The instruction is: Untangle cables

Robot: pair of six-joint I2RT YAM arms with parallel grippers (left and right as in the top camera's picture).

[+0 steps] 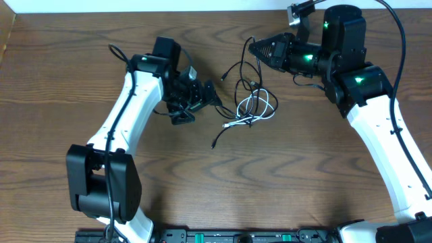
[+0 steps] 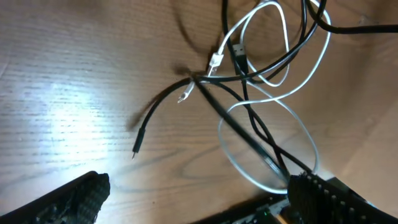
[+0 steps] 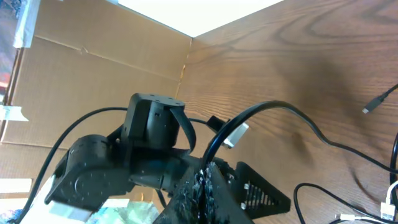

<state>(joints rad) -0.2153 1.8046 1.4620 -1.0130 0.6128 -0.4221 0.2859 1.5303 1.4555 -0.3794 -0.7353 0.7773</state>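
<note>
The cables lie tangled mid-table: a white cable (image 1: 266, 108) coiled in loops with thin black cables (image 1: 237, 71) crossing it. In the left wrist view the white cable (image 2: 297, 121) loops over the black cables (image 2: 249, 127), and one black plug end (image 2: 135, 149) lies free on the wood. My left gripper (image 1: 204, 104) is open just left of the tangle, with its fingers (image 2: 74, 199) wide apart and nothing between them. My right gripper (image 1: 252, 48) hangs above the tangle's far side, shut on a black cable (image 3: 273, 107) that arcs up from its fingertips (image 3: 202, 186) past my left arm's silver camera (image 3: 235, 134).
A loose black cable end (image 1: 214, 143) trails toward the table front. A thick black cord (image 1: 398, 40) runs along the right arm, and another (image 1: 118, 54) sits by the left arm. A cardboard wall (image 3: 93, 68) stands at the table's left edge.
</note>
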